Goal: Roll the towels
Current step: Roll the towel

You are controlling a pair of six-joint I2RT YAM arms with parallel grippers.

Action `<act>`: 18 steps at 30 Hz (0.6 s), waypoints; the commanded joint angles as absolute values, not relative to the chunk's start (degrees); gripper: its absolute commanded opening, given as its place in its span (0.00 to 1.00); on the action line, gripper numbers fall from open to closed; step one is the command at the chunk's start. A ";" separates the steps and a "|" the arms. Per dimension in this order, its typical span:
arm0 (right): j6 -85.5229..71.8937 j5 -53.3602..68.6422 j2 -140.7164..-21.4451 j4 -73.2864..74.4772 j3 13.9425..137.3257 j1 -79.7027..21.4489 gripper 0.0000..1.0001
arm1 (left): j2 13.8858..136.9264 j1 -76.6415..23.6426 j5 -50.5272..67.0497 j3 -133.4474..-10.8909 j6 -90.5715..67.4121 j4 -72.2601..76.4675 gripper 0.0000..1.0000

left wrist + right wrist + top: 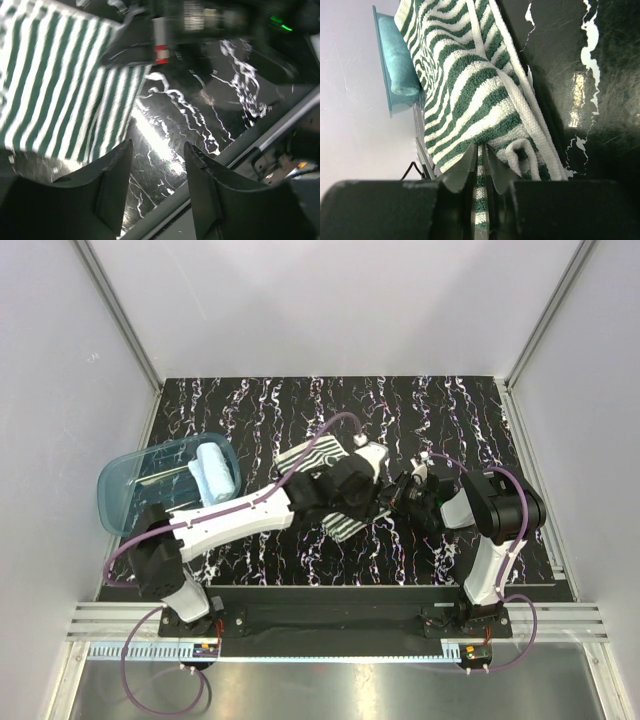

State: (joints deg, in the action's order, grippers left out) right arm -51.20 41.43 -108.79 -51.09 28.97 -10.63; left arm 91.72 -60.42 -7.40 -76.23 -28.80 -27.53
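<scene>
Seen from above, two robot arms are bolted at the near edge of a black table (250,410) veined with white marbling. The left arm (230,520), white with a purple cable, reaches diagonally right toward the table's middle. The right arm (500,505) bends left to meet it there.

The left gripper (159,150) hovers well above the bare marbled surface. Its two dark fingers stand apart with nothing between them, only the shiny tabletop showing in the gap. In its blurred wrist view, the striped towel (55,85) lies flat just up and to the left of the fingers, not touching them.

The right gripper (481,150) has its fingers pressed almost together, pinching a thin fold at the near edge of the striped towel. In its wrist view, the green-and-white terry cloth rises away from the fingertips in soft bunched folds, with a white hemmed edge curling on the right side.

From above, the striped towel sits in the middle of the table, partly hidden beneath both wrists.

Farther off at the table's left edge stands a translucent blue tub (125,485). The light blue towel (213,470) lies inside it, rolled into a short cylinder, against the tub's right wall.
</scene>
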 commanded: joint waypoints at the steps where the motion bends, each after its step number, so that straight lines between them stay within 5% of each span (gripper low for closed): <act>1: -48.43 38.76 -110.30 -47.99 29.09 -10.99 0.13 | 96.66 -61.96 -12.31 -78.13 -17.42 -30.41 0.48; 18: -48.16 38.85 -111.09 -46.32 29.97 -10.99 0.12 | 105.12 -63.20 -15.91 -75.15 -17.75 -25.84 0.48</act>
